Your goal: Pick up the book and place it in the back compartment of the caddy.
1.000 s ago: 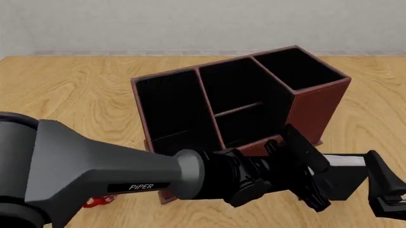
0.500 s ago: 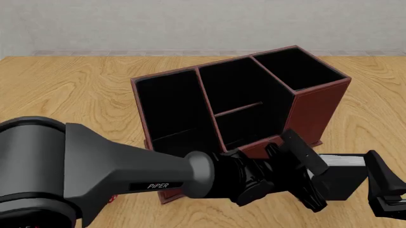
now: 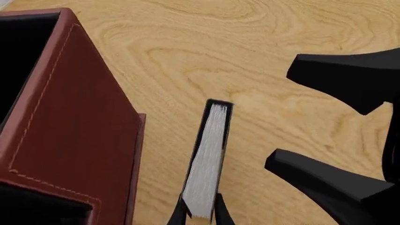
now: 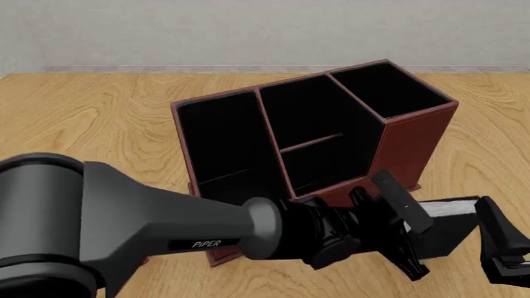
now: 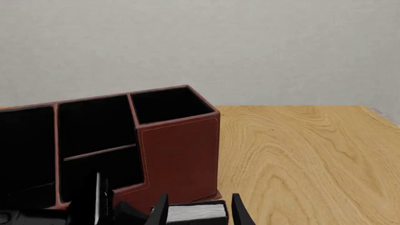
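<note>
The book (image 4: 447, 233), black with white page edges up, is just right of the caddy's (image 4: 414, 143) near right corner. My left gripper (image 4: 416, 245) reaches across in front of the caddy and is shut on the book's near end. In the left wrist view its fingertips (image 3: 178, 215) press both covers of the book (image 3: 209, 154). My right gripper (image 4: 497, 248) is open at the book's right end, with its fingers (image 5: 159, 208) standing to either side of the book (image 5: 196, 213). The high-walled back compartment (image 4: 319, 164) is empty, as the right wrist view also shows (image 5: 103, 168).
The left arm's grey forearm (image 4: 124, 217) fills the lower left of the front view and hides the table there. The right gripper's open fingers (image 3: 337, 187) show in the left wrist view beside the book. The caddy wall (image 3: 75, 122) stands close to the book.
The left arm has pushed in a little further. The book's top edge has risen slightly and tilted. The right gripper has stayed put.
</note>
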